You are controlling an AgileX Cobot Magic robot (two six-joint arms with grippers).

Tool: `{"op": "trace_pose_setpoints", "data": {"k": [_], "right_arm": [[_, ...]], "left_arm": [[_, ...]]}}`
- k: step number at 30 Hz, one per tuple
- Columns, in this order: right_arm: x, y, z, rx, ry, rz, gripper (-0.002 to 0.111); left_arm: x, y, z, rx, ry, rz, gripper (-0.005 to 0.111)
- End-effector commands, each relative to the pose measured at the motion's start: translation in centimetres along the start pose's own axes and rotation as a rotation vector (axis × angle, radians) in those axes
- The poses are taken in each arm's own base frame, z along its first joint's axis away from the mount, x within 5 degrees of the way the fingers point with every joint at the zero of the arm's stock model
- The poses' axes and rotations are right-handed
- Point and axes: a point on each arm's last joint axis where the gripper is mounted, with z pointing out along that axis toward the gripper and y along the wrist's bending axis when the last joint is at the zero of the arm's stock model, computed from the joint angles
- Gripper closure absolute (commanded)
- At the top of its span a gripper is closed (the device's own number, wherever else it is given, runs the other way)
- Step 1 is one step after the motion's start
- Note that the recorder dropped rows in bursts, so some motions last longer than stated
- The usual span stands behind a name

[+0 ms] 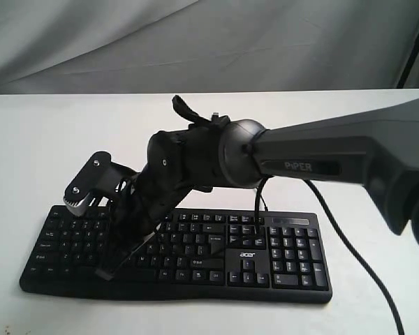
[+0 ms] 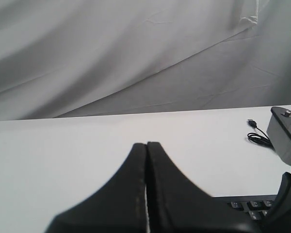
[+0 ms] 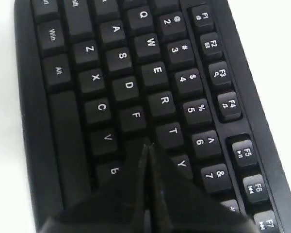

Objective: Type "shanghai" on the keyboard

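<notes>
Keyboard (image 1: 279, 258) near-centre on the white table (image 1: 56, 139); right gripper (image 3: 146, 149) reaches across left, fingers pinched together as one poking tip, apparently on G, which it hides; left gripper (image 2: 146, 145) likewise closed, empty, held off the keys.

1. This looks like a robotics lab test setup.
2. A wrinkled grey cloth backdrop (image 1: 195, 42) hangs along the far side.
3. A plain white table (image 1: 42, 139) bears a keyboard (image 1: 286, 258).
4. A robot arm (image 1: 335, 157) marked "PiPER" reaches in from the right.
</notes>
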Motion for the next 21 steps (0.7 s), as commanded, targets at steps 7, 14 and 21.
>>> {"op": "trace_pose_setpoints", "data": {"k": [7, 14, 21], "right_arm": [[0.5, -0.2, 0.7, -0.003, 0.011, 0.003, 0.108], [0.6, -0.1, 0.8, -0.007, 0.018, 0.004, 0.108], [-1.8, -0.2, -1.9, 0.041, -0.062, -0.057, 0.108]], "left_arm": [[0.0, 0.0, 0.0, 0.007, -0.007, -0.002, 0.107], [0.0, 0.0, 0.0, 0.007, -0.007, -0.002, 0.107], [0.0, 0.0, 0.0, 0.007, -0.007, -0.002, 0.107]]}}
